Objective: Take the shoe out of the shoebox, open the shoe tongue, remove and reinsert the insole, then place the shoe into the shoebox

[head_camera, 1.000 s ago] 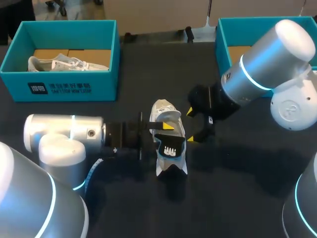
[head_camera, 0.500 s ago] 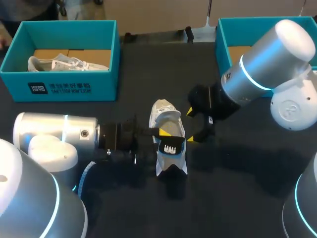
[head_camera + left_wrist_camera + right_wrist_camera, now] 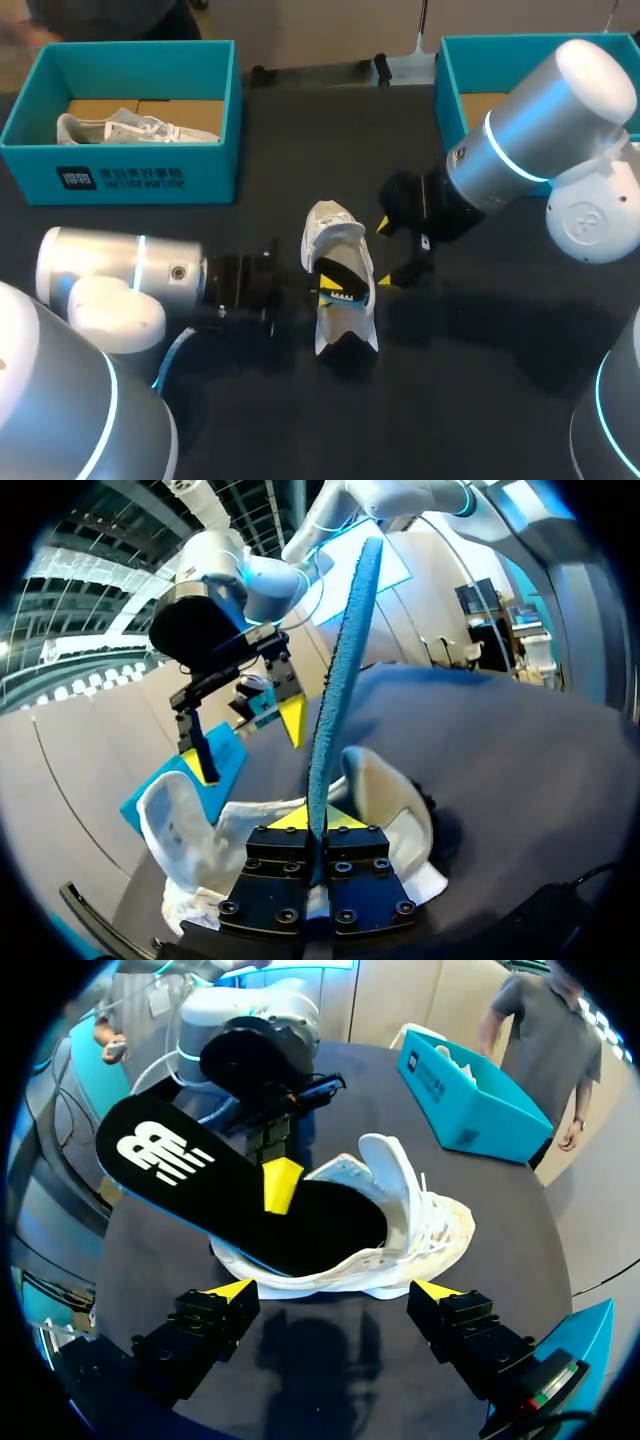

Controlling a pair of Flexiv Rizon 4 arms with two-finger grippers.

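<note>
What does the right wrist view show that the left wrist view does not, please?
Only the right wrist view shows the black top face of the insole, with its white logo. Only the left wrist view shows it edge-on, a thin blue strip rising out of the left gripper. Both show the white shoe on the table, the left gripper shut on the insole, and the right gripper open near the shoe.

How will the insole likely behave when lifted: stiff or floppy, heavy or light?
Probably light: edge-on, the insole looks a thin strip. Likely springy rather than limp: it stands up from the left pincer with only a slight curve. One end sits inside the shoe, so it may drag.
</note>
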